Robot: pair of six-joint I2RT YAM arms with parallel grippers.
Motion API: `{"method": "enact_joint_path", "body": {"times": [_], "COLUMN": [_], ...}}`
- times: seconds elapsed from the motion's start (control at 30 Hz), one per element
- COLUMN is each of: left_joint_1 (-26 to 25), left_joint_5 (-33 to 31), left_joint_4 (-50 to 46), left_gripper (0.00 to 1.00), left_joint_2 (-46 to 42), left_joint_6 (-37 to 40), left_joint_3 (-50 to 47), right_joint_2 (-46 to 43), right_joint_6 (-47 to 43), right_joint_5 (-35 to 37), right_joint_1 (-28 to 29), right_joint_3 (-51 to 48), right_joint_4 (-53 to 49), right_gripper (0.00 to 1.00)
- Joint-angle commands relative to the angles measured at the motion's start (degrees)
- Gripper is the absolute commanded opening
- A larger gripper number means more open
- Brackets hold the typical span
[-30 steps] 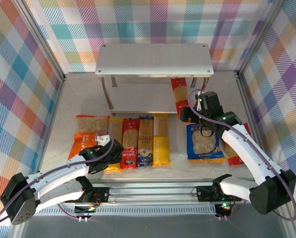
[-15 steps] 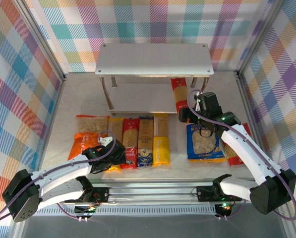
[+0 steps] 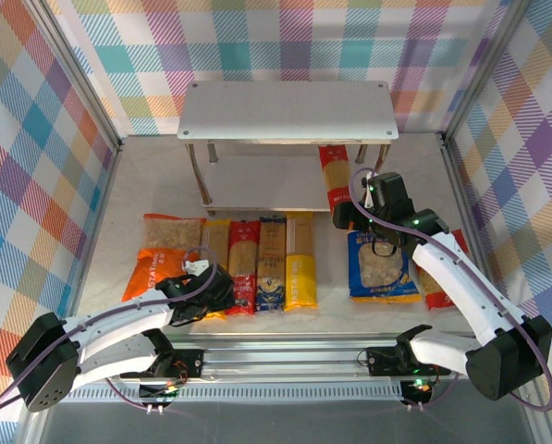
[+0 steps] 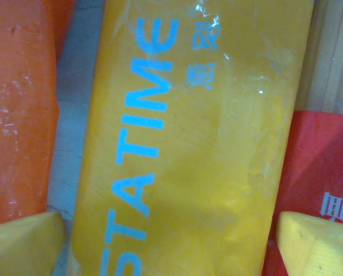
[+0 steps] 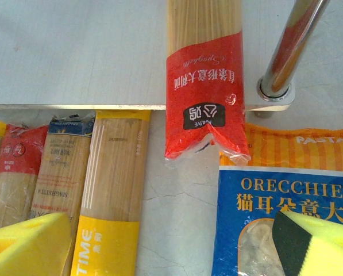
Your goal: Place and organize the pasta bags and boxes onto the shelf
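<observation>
**Slim packs and crinkly bags before the rack**

A pale grey two-tier metal shelf (image 3: 285,111) on thin steel legs stands at the back of the surface (image 3: 155,185). One glossy red spaghetti pack (image 5: 203,103) lies on its lower tier, its end overhanging the front edge. Before the shelf, four narrow packs lie side by side: leftmost yellow pack (image 4: 188,144), second red pack (image 3: 242,268), tan pack (image 3: 271,264), second yellow pack (image 3: 300,268). Three crinkly plastic bags flank them: orange bag (image 3: 165,250), blue windowed bag (image 3: 380,264), red bag (image 3: 431,296). The left pincer (image 4: 171,244) is spread astride the leftmost yellow pack. The right pincer (image 5: 171,247) gapes empty.
</observation>
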Motion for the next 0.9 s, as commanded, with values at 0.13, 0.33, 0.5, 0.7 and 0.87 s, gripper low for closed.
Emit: {"method": "enact_joint_path", "body": {"times": [0.13,0.33,0.5,0.7,0.87], "left_joint_1": [-0.5,-0.1,0.6,1.0,1.2], "left_joint_5": [-0.8,-0.5,0.6,1.0,0.1], "left_joint_4": [1.2,2.3,3.0,2.2,-0.6], "left_gripper": [0.95,0.84,0.70,0.55,0.00], "left_joint_2": [5.5,5.8,5.0,2.8,1.5], "left_joint_6": [-0.1,-0.1,-0.1,0.3,1.4], "left_joint_3": [-0.9,-1.7,-2.6,-2.7,-0.8], "right_joint_2": [-2.4,-2.7,-2.4,-2.7,-2.9], "right_joint_6": [0.7,0.4,0.5,0.7,0.7], "right_joint_5": [0.4,1.0,0.7,0.7,0.8], "right_joint_1": [0.4,0.4,0.4,0.4,0.4], "right_joint_3": [-0.4,-0.4,-0.3,-0.4,-0.5], "right_joint_4": [-0.4,-0.8,-0.7,-0.8,-0.9], "right_gripper": [0.91,0.91,0.91,0.91,0.91]}}
